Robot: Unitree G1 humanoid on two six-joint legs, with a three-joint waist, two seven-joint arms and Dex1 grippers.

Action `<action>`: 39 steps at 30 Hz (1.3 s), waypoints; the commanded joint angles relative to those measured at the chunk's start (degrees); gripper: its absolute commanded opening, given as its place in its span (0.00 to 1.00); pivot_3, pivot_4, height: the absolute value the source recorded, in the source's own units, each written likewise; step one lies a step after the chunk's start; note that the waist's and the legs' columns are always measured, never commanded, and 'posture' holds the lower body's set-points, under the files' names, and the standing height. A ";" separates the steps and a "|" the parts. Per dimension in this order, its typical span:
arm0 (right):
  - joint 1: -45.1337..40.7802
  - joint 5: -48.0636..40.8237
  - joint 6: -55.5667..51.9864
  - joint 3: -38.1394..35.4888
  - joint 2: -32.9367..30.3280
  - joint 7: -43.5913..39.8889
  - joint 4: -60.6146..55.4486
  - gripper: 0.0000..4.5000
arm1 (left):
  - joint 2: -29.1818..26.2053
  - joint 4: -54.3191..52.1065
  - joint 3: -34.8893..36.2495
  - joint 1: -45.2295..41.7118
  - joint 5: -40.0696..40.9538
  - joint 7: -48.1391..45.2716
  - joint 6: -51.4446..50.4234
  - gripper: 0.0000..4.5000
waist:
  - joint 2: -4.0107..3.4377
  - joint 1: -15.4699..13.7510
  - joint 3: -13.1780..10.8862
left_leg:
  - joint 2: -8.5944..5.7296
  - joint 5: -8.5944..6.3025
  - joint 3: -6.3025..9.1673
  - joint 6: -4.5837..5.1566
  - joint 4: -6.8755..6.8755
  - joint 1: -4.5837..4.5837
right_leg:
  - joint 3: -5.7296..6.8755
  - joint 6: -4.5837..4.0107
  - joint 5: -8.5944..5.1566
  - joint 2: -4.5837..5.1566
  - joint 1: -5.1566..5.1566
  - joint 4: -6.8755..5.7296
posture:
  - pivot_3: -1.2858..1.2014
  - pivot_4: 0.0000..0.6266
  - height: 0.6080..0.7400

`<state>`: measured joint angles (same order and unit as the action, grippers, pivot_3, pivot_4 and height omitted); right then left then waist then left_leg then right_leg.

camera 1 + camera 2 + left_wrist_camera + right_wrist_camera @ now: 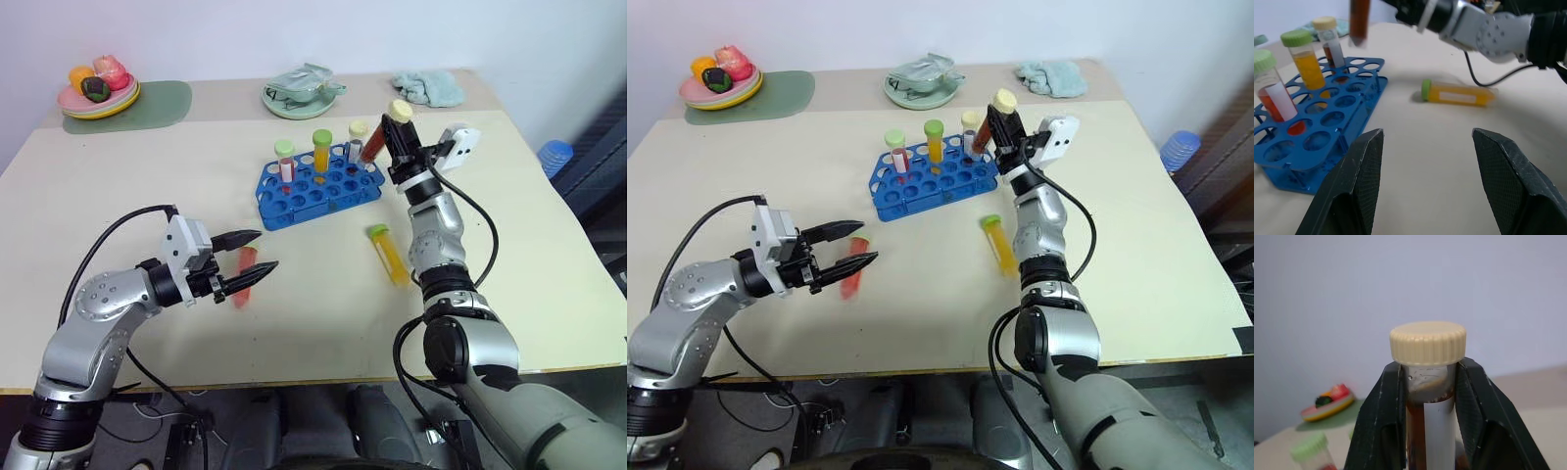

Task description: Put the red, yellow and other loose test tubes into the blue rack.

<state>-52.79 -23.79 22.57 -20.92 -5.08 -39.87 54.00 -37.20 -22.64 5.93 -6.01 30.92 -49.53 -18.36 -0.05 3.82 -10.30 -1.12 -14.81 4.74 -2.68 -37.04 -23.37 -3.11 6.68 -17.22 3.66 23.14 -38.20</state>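
Observation:
The blue rack (pixel 294 208) stands mid-table with a red tube (pixel 285 163), an orange tube (pixel 321 152) and a greyish tube (pixel 357 144) upright in it. Just above the rack's right end, my right gripper (pixel 397 135) is shut on the dark brown tube (pixel 1428 342), cream cap up and tilted. The yellow tube (pixel 390 257) lies on the table to the right of the rack. My left gripper (pixel 266 250) is open and level in front of the rack. Another red tube (pixel 852 275) lies on the table beneath its fingertips.
At the back left a plate of toy food (pixel 98 93) rests on a green mat (pixel 162 103). A bowl with a wrapper (pixel 299 93) and a teal cloth (pixel 429 88) sit along the back edge. A blue object (pixel 555 157) is off the table's right side.

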 commanded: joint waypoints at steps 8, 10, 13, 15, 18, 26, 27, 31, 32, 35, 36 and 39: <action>-3.33 0.82 5.56 0.10 -1.39 -1.44 6.40 0.17 | 1.67 -2.61 2.72 0.90 0.57 4.25 0.35 0.65 | 0.00 0.18 0.00 | 0.01 0.01 0.02 -0.01 0.01 0.00 | 0.00 0.00 0.00 -0.02 0.02 -0.02 | 0.52 0.24 1.00; -3.43 1.43 6.22 0.38 -1.65 -1.27 7.21 0.17 | 1.62 -2.91 2.74 0.85 0.69 4.59 0.09 0.65 | 0.00 0.17 0.00 | 0.01 0.01 0.02 -0.01 0.01 0.00 | 0.00 0.00 0.00 -0.02 0.02 -0.02 | 0.52 0.24 1.00; -3.49 2.65 6.66 1.16 -2.09 -1.31 8.15 0.17 | 1.63 -3.37 2.79 0.47 0.89 5.08 -0.55 0.65 | 0.00 0.16 0.00 | 0.00 0.01 0.01 -0.02 0.00 0.00 | 0.00 0.00 0.00 -0.01 0.01 -0.02 | 0.52 0.24 1.00; -3.29 3.56 6.80 1.66 -2.52 -1.52 8.43 0.17 | 1.60 -3.57 2.78 0.19 1.01 5.35 -0.87 0.65 | 0.00 0.15 0.00 | 0.00 0.01 0.01 -0.02 0.00 0.00 | 0.00 0.00 0.00 -0.01 0.01 -0.02 | 0.52 0.24 1.00; -2.86 4.32 6.99 2.13 -3.28 -1.39 8.46 0.17 | 1.61 -3.97 2.75 0.02 1.16 5.63 -1.28 0.65 | 0.00 0.16 0.00 | 0.00 0.01 0.02 -0.02 0.00 0.00 | 0.00 0.00 0.00 -0.01 0.01 -0.02 | 0.52 0.24 1.00; -1.92 6.11 7.60 3.15 -4.78 -1.06 8.30 0.17 | 1.68 -4.36 2.05 -0.91 1.40 6.32 -1.97 0.65 | 0.00 0.13 0.00 | 0.00 0.02 0.01 -0.04 -0.01 0.00 | 0.00 0.00 0.00 0.00 0.00 -0.02 | 0.52 0.24 1.00; -1.82 6.18 7.56 3.19 -4.82 -1.08 8.26 0.17 | 1.71 -4.28 1.98 -1.11 1.38 6.29 -2.08 0.65 | 0.00 0.14 0.00 | -0.01 0.02 0.01 -0.04 -0.01 0.00 | 0.00 0.00 0.00 -0.01 0.00 -0.02 | 0.52 0.24 1.00; -1.32 6.61 7.68 3.50 -4.81 -1.22 7.95 0.17 | 1.87 -4.23 1.77 -1.62 1.30 6.30 -2.43 0.65 | 0.00 0.13 0.00 | -0.01 0.02 0.01 -0.04 0.00 0.00 | 0.00 0.00 0.00 -0.01 0.00 -0.02 | 0.52 0.24 1.00; -1.31 6.50 7.35 3.49 -4.73 -1.54 7.85 0.17 | 1.90 -4.27 1.70 -1.68 1.29 6.30 -2.48 0.65 | 0.00 0.13 0.00 | -0.01 0.02 0.01 -0.04 -0.01 0.00 | 0.00 0.00 0.00 -0.01 0.00 -0.02 | 0.52 0.24 1.00; -1.50 6.06 6.20 3.53 -4.55 -2.32 7.57 0.17 | 1.97 -4.41 1.59 -1.78 1.33 6.38 -2.65 0.65 | 0.00 0.16 0.00 | -0.01 0.03 0.01 -0.04 -0.01 0.00 | 0.00 0.00 0.00 -0.01 0.00 -0.02 | 0.52 0.24 1.00; -1.70 6.29 6.19 3.61 -4.57 -1.86 7.62 0.41 | 2.00 -4.46 1.57 -1.81 1.35 6.44 -2.72 0.65 | 0.00 0.17 0.00 | -0.01 0.03 0.01 -0.04 0.00 0.00 | 0.00 0.00 0.00 -0.01 0.00 -0.02 | 0.52 0.24 1.00; -2.09 7.92 6.80 4.63 -4.85 -0.58 7.72 0.73 | 2.07 -4.67 1.52 -1.82 1.34 6.62 -2.92 0.65 | 0.00 0.17 0.00 | -0.01 0.03 0.02 -0.04 0.00 0.00 | 0.00 0.00 0.00 -0.01 0.00 -0.02 | 0.52 0.24 1.00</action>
<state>-53.81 -16.58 28.46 -16.88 -9.34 -40.99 63.25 -35.23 -25.09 7.41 -7.19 31.77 -43.24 -21.11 -0.05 3.99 -10.29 -1.12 -14.78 4.76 -2.73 -37.04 -23.37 -3.11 6.68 -17.22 3.65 23.14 -38.22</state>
